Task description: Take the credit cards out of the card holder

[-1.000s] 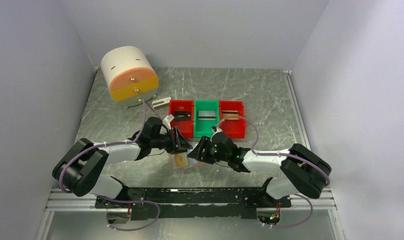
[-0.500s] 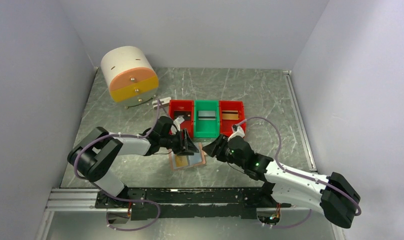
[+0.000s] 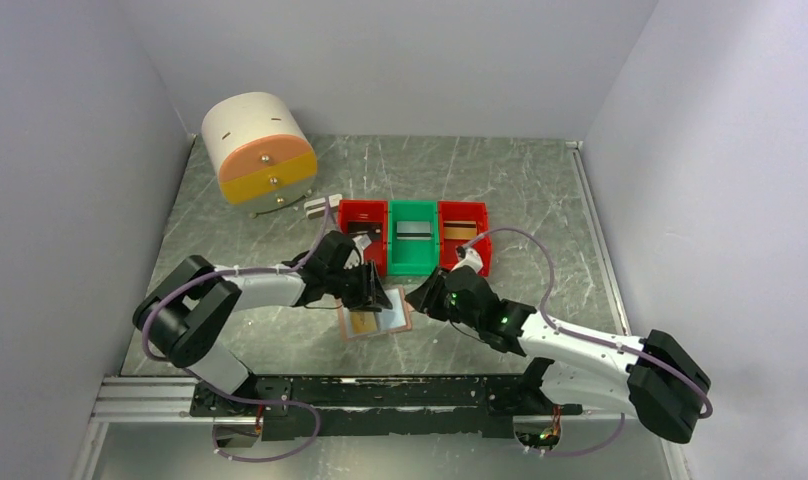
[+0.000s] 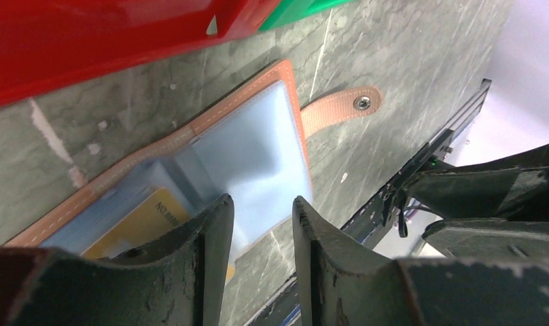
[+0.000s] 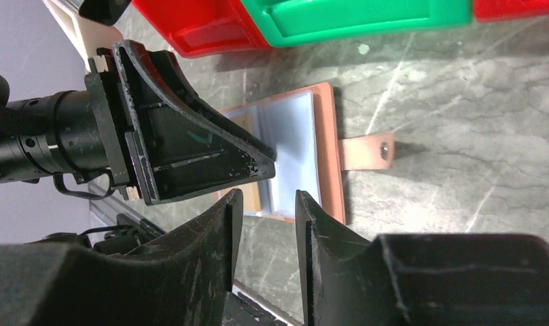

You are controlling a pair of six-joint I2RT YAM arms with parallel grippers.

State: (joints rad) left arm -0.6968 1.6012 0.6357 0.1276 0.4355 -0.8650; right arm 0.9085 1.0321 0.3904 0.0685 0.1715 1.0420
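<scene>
Currently left gripper (image 4: 261, 202) and right gripper (image 5: 268, 195), both narrowly parted and empty, are hanging over the card holder (image 3: 380, 322) (glossy pockets, stitched tan rim).

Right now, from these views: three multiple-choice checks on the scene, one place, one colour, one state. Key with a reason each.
1. The card holder lies:
A) on the table, just in front of the bins
B) inside a bin
C) hanging off the table edge

2. The middle bin is:
A) red
B) blue
C) green

3. The card holder is:
A) folded shut
B) open, clear pockets up, a yellow card inside
C) open with no card in it

Key:
1 A, the top view shows it flat on the table below the bin row.
2 C, it sits green between two red ones.
3 B, the left wrist view shows the yellow card under a clear pocket.
</scene>
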